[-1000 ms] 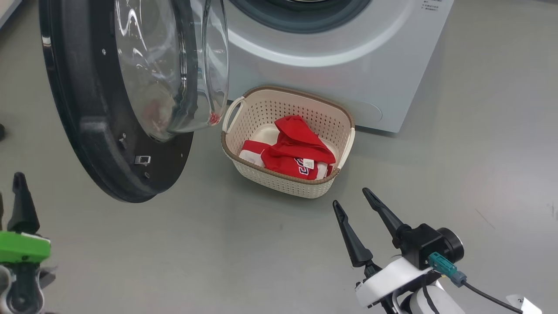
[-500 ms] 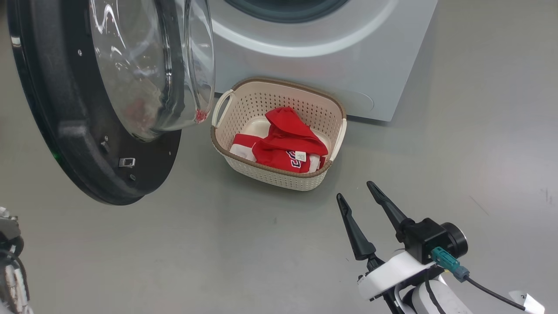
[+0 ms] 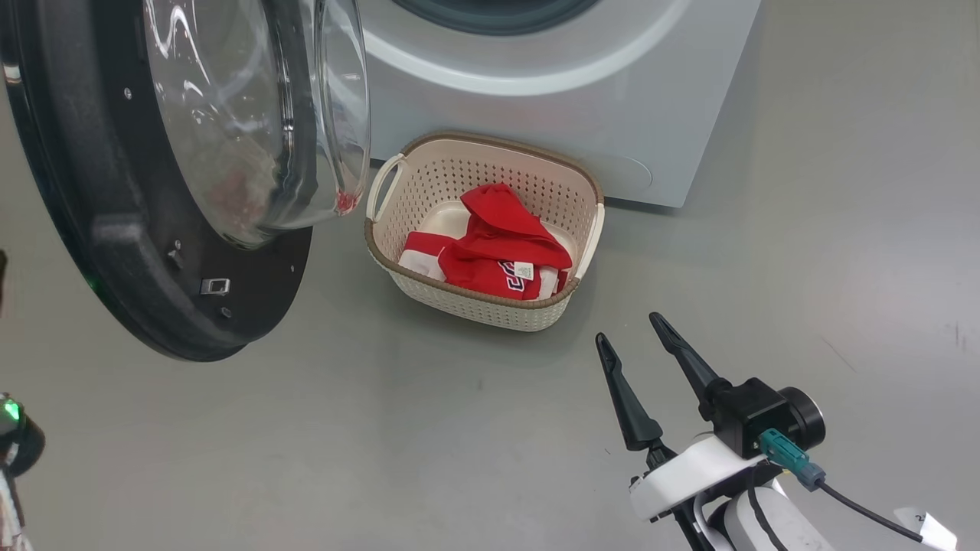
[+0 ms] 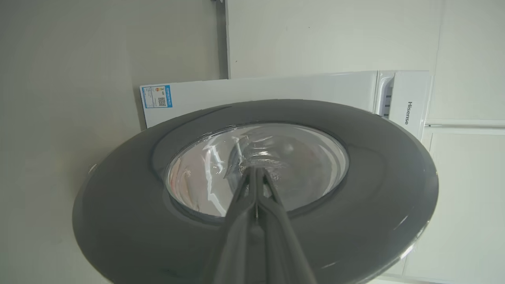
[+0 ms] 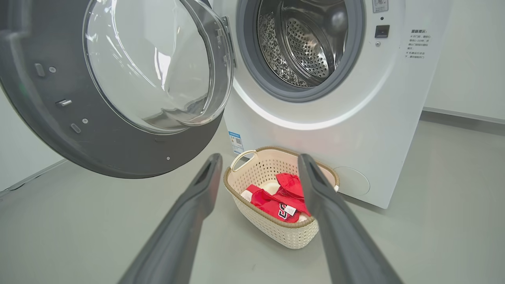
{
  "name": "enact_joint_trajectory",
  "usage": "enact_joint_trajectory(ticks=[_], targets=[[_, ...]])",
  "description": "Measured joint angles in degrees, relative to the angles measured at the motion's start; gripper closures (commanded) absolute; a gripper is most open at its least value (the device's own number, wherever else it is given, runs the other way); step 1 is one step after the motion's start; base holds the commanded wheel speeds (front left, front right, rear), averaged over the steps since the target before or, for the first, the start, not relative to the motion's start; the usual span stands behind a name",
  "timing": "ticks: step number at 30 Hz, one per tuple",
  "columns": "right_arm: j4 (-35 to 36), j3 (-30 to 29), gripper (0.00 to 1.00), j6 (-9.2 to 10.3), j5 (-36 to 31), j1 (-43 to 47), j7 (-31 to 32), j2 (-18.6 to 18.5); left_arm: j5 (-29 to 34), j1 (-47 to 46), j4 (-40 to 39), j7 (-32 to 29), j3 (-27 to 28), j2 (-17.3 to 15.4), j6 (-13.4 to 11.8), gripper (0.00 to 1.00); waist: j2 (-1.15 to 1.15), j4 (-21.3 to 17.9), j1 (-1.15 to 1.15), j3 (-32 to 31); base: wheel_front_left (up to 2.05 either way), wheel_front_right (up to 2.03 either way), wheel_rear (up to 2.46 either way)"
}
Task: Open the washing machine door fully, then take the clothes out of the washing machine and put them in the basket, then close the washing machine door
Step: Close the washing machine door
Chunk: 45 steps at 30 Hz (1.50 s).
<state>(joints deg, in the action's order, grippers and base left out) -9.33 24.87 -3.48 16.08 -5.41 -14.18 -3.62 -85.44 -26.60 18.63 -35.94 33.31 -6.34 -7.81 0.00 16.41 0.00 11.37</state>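
Note:
The washing machine door point(image 3: 115, 229) hangs open at the left, black rim around a clear glass bowl. The white washing machine point(image 3: 536, 115) stands behind, its steel drum point(image 5: 307, 43) holding nothing that I can see. In front of it the cream basket point(image 3: 475, 302) holds the red clothes point(image 3: 498, 245) with a white tag. My right gripper point(image 3: 628, 326) is open above the floor, to the right of and nearer than the basket, with nothing between its fingers. In the left wrist view my left gripper point(image 4: 254, 169) is shut on nothing and points at the door's point(image 4: 118, 205) outer glass; contact is unclear.
Grey floor point(image 3: 459, 428) lies bare between my right gripper and the basket. A piece of my left arm with a green light point(image 3: 11, 413) shows at the lower left edge. White wall panels point(image 4: 465, 157) stand behind the machine point(image 4: 276, 90).
My left gripper has shut and dropped out of the head view's lower left. The head camera has shifted a little, sliding the scene left and up. The right gripper stays open.

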Motion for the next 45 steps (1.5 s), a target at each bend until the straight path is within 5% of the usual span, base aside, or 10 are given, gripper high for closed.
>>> enact_joint_trajectory(ticks=[22,45], targets=[[-0.3,-0.4,0.0,-0.16,0.0,-0.1,0.0,0.0,-6.2,-2.0,7.5,-11.4,-1.4,1.1,0.0,1.0,0.0,-1.0,0.0,-1.0,0.0,0.0,0.0],[-1.0,0.3,0.0,-0.51,0.5,-0.1,0.0,0.1,-6.6,-1.9,6.0,-13.4,-4.9,3.5,0.0,1.0,0.0,-5.3,0.0,-3.5,0.0,0.0,0.0]])
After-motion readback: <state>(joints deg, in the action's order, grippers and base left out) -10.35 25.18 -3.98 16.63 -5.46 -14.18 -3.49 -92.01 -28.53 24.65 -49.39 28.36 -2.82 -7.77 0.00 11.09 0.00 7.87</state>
